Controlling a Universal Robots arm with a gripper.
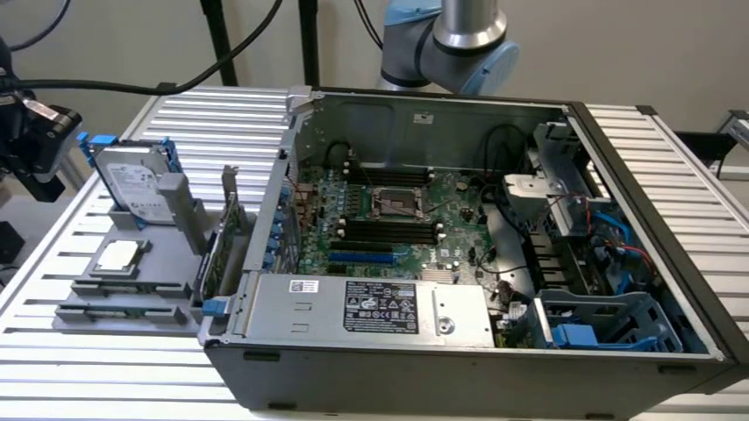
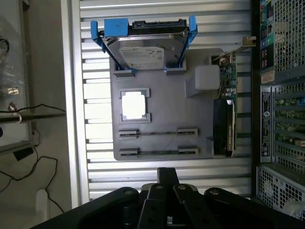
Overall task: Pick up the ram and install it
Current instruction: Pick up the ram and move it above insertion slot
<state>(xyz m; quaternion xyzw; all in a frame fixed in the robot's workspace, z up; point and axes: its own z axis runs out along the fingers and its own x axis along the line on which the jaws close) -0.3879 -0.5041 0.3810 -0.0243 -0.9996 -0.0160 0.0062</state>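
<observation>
**A:** ram status?

**B:** ram sits edge-up in the grey tray, held by a clip at each end. It's the row closest to the gripper. A second stick lies parallel, just beside it. Neither is lifted.

**A:** gripper?

**B:** gripper has its fingers pressed together and holds nothing. It hangs over the slatted table, just off the tray edge nearest the ram.

**A:** how to grab it cleanly?

**B:** My read: the stick is thin, so the fingers should part and straddle the bare middle span between the clips. Pads go on the flat faces, squared to its length. Pull straight up or the clips will likely bind.

**A:** clearance?

**B:** Open slats on the gripper's side. The second stick crowds the far face, with the processor chip beyond it. The upright expansion card stands near the stick's case-side end, which is the tight edge. The hard drive is well apart, and the case sits past the card.
</observation>
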